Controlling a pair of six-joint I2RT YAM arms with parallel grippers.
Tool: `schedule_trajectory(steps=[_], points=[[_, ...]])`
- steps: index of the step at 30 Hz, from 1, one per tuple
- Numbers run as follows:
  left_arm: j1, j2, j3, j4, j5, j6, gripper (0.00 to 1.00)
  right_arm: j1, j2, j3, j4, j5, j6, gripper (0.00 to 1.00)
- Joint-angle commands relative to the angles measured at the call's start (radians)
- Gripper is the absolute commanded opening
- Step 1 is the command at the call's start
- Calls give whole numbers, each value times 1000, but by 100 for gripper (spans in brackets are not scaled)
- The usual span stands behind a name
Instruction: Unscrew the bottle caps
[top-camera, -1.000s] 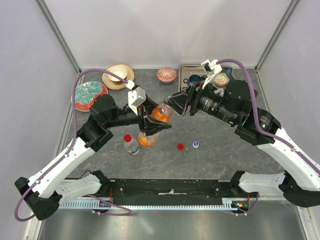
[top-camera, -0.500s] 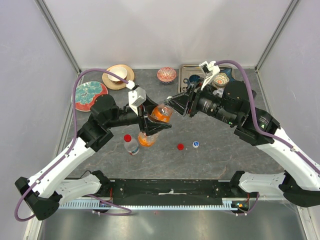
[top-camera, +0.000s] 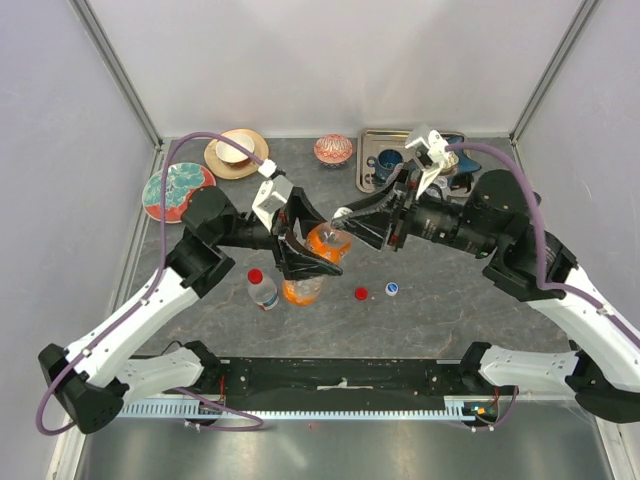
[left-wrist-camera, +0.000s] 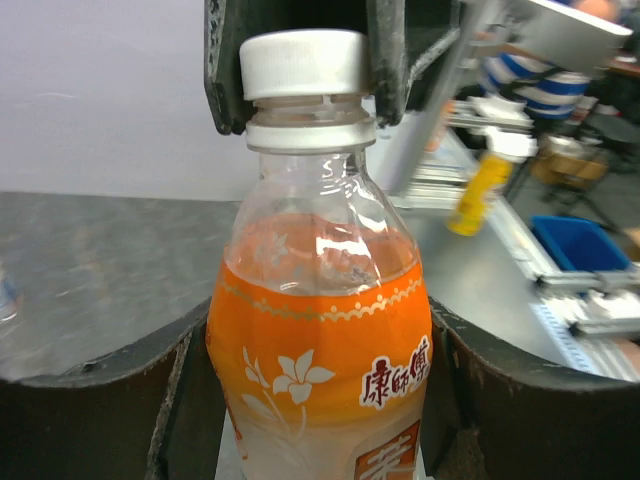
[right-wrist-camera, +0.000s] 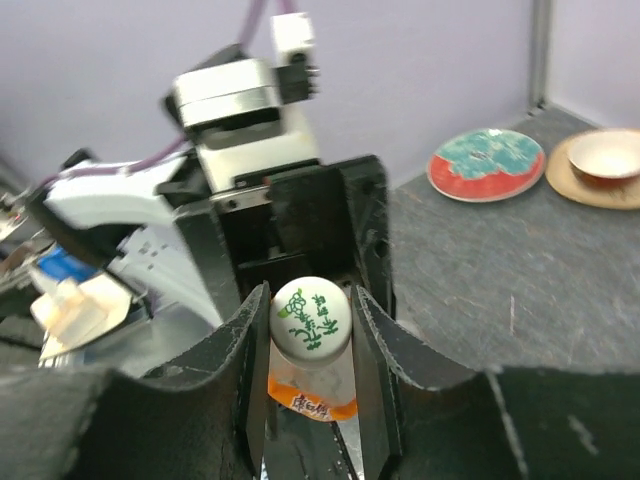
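The orange bottle (top-camera: 322, 243) with its orange label (left-wrist-camera: 320, 345) is lifted off the table, and my left gripper (top-camera: 314, 256) is shut on its body. Its white cap (left-wrist-camera: 303, 64), printed in green on top (right-wrist-camera: 311, 318), sits between the two fingers of my right gripper (right-wrist-camera: 311, 335), which is shut on it. That right gripper (top-camera: 343, 222) reaches in from the right. A small clear bottle (top-camera: 262, 290) with a red cap stands on the table just left of the held one. A loose red cap (top-camera: 361, 293) and a blue-white cap (top-camera: 391, 289) lie to the right.
A red and teal plate (top-camera: 178, 190) and a saucer with a cup (top-camera: 237, 152) sit at the back left. A patterned bowl (top-camera: 333, 149) stands at the back middle. A metal tray (top-camera: 368, 178) holding a blue mug (top-camera: 385, 160) is at the back right.
My right gripper has closed onto the white cap. Both arms and the orange bottle have shifted slightly toward the near edge, and the right wrist has turned.
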Motion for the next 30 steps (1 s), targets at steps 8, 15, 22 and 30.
schedule_trajectory(steps=[8,15,22,30], points=[[-7,112,9,777,437,-693,42,0,-61,10,184,-605,-171,0],[-3,131,17,780,440,-686,42,0,-75,-2,255,-639,-150,0],[23,-1,3,239,323,-255,42,0,-145,-56,171,235,-232,0],[32,-239,-37,-124,-47,58,42,-2,-16,-288,74,653,-194,0]])
